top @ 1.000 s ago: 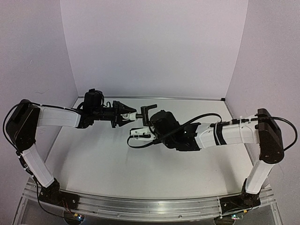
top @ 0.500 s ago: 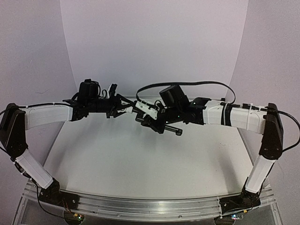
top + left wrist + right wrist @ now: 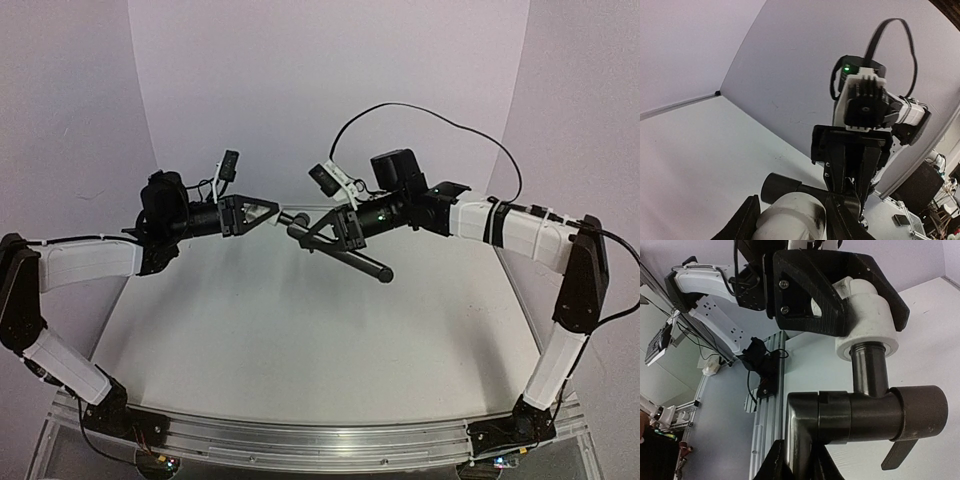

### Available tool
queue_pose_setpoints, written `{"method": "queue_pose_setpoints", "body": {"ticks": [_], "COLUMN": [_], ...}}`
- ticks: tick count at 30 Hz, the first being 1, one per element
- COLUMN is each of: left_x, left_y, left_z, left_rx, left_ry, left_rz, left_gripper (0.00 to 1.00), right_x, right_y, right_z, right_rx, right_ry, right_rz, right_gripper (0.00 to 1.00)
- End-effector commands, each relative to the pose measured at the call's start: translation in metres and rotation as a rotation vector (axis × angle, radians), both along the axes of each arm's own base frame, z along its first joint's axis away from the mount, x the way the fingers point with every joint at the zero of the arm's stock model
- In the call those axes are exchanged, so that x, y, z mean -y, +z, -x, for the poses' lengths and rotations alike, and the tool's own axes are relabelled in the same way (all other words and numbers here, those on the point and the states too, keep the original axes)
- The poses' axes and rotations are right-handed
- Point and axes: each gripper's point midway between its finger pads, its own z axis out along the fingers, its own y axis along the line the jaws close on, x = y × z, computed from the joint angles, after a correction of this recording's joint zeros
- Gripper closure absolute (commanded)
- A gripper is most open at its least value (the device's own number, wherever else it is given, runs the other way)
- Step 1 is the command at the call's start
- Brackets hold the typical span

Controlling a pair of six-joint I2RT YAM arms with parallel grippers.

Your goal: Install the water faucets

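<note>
faucet (image 3: 865, 412) in white fitting (image 3: 870, 322), right-wrist close-up

A robotics lab: plain white booth walls (image 3: 320, 90), aluminium mounting rail (image 3: 300, 440), trailing cables (image 3: 895, 20).

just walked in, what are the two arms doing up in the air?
They are joining two parts in mid-air above the table. The left claw is shut on the white fitting, and the right claw is shut on the black faucet. In the right wrist view the faucet's short stub meets the fitting's open end, roughly in line. How far in it sits can't be told.
</note>
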Motion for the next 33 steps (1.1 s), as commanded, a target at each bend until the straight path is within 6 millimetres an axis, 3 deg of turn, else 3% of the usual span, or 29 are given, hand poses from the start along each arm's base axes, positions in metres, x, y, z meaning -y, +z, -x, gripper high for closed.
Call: {"method": "queue_pose_setpoints", "body": {"ticks": [1, 5, 8, 10, 12, 16, 20, 22, 27, 30, 33], "left_x": [-0.006, -0.010, -0.008, -0.007, -0.006, -0.017, -0.042, -0.049, -0.045, -0.037, -0.025], "left_y": [0.054, 0.062, 0.059, 0.060, 0.056, 0.047, 0.046, 0.042, 0.035, 0.016, 0.001], "left_z": [0.101, 0.114, 0.108, 0.103, 0.094, 0.076, 0.053, 0.046, 0.008, -0.024, -0.038], "left_rx": [0.388, 0.446, 0.433, 0.433, 0.400, 0.369, 0.314, 0.267, -0.060, -0.369, -0.640], "left_ry": [-0.441, -0.478, -0.447, -0.410, -0.353, -0.142, 0.123, 0.185, 0.263, 0.307, 0.258], "left_rz": [0.127, 0.122, 0.075, 0.040, -0.009, -0.088, -0.087, -0.089, -0.080, -0.069, -0.031], "left_gripper": [0.97, 0.92, 0.79, 0.52, 0.33, 0.21, 0.02, 0.00, 0.00, 0.03, 0.07], "right_x": [0.029, 0.045, 0.041, 0.034, 0.028, 0.027, 0.037, 0.045, 0.074, 0.084, 0.083], "right_y": [0.082, 0.083, 0.077, 0.069, 0.061, 0.036, 0.020, 0.016, 0.006, -0.001, -0.012], "right_z": [0.112, 0.127, 0.120, 0.105, 0.086, 0.044, 0.016, 0.003, -0.059, -0.078, -0.091], "right_rx": [0.076, 0.106, 0.119, 0.144, 0.177, 0.261, 0.360, 0.452, 0.679, 0.872, 1.036], "right_ry": [0.656, 0.735, 0.684, 0.586, 0.463, 0.198, 0.003, -0.086, -0.436, -0.520, -0.546], "right_rz": [-0.379, -0.436, -0.417, -0.379, -0.331, -0.216, -0.120, -0.071, 0.162, 0.316, 0.474], "right_gripper": [1.00, 1.00, 1.00, 1.00, 1.00, 1.00, 1.00, 1.00, 1.00, 1.00, 1.00]}}
